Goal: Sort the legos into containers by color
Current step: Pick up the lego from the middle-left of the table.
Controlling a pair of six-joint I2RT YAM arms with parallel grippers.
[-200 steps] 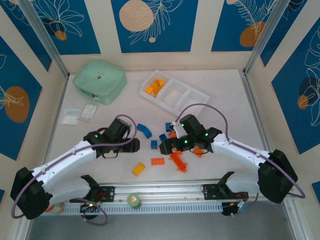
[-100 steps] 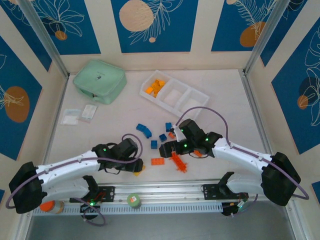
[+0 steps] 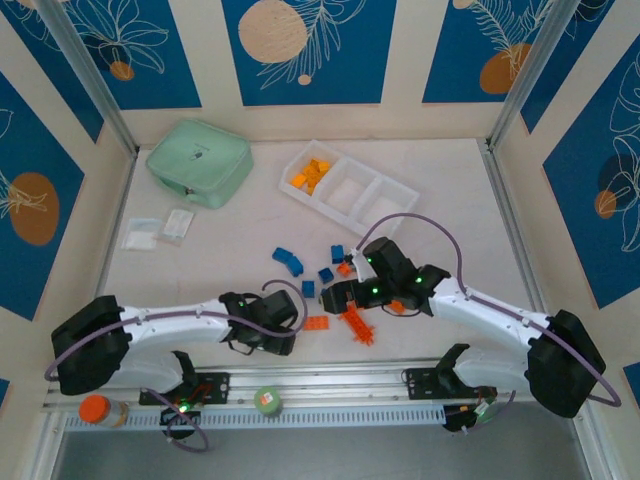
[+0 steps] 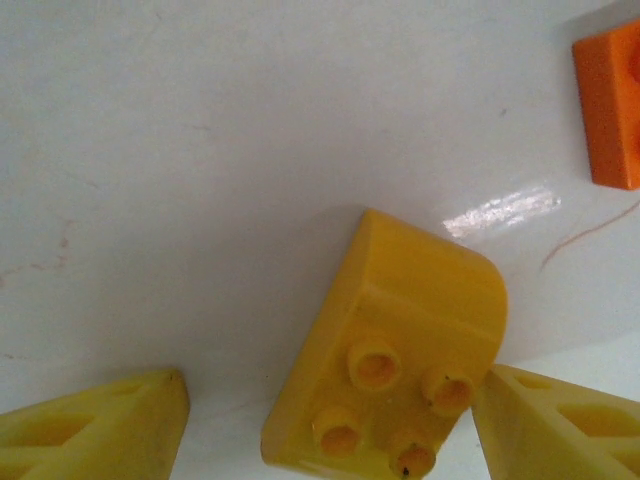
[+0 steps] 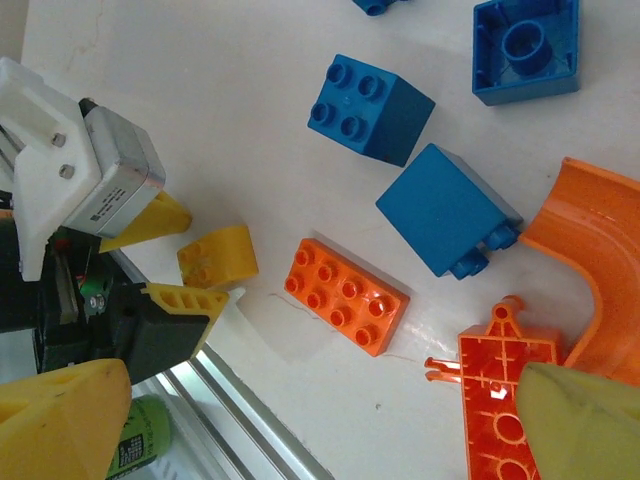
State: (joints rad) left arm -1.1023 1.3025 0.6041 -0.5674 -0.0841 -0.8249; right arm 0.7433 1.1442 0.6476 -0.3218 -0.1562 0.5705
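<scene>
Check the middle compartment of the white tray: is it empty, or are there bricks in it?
Empty. From above, the middle compartment shows bare white floor; the yellow-orange bricks lie in the one beside it.

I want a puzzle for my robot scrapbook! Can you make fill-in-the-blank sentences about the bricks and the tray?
1. The left gripper stands open around a brick coloured ____.
2. The white tray has ____ compartments.
3. The flat orange brick has ____ studs on top.
Missing words: yellow; three; eight.
</scene>
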